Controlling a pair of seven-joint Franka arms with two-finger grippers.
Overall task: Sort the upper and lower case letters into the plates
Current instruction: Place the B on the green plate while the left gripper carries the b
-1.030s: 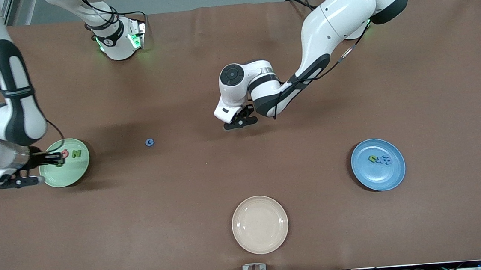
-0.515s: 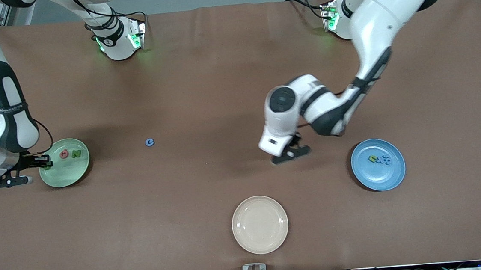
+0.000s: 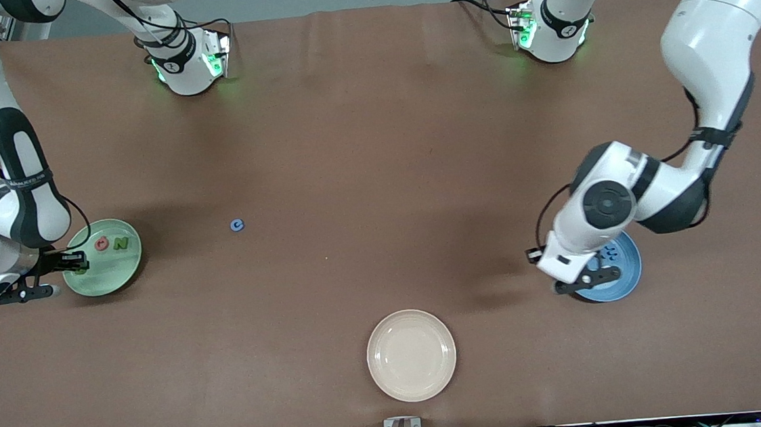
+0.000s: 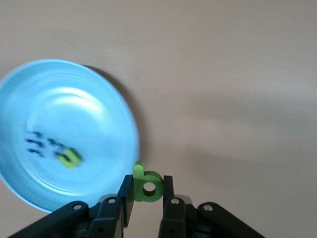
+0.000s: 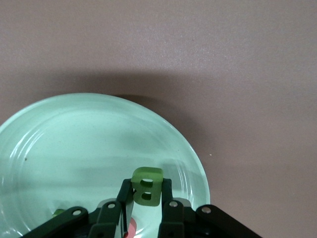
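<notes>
My left gripper point(image 4: 147, 184) is shut on a green lower-case b point(image 4: 148, 188) and holds it over the rim of the blue plate point(image 4: 74, 109), which the arm largely hides in the front view point(image 3: 629, 268). That plate holds a green letter point(image 4: 69, 157) and blue letters point(image 4: 39, 145). My right gripper point(image 5: 147, 187) is shut on a green upper-case B point(image 5: 147, 182) over the edge of the mint green plate point(image 5: 74, 144), which also shows in the front view point(image 3: 113, 272). That plate holds a red letter point(image 3: 102, 243) and a green N point(image 3: 121, 244).
A small blue letter c point(image 3: 237, 225) lies alone on the brown table between the two plates, nearer the mint one. A cream-beige plate point(image 3: 411, 355) with nothing in it sits near the front edge at the table's middle.
The left arm has swung from the table's middle to the blue plate, carrying the green b. The right gripper has come down lower over the mint plate's rim.
</notes>
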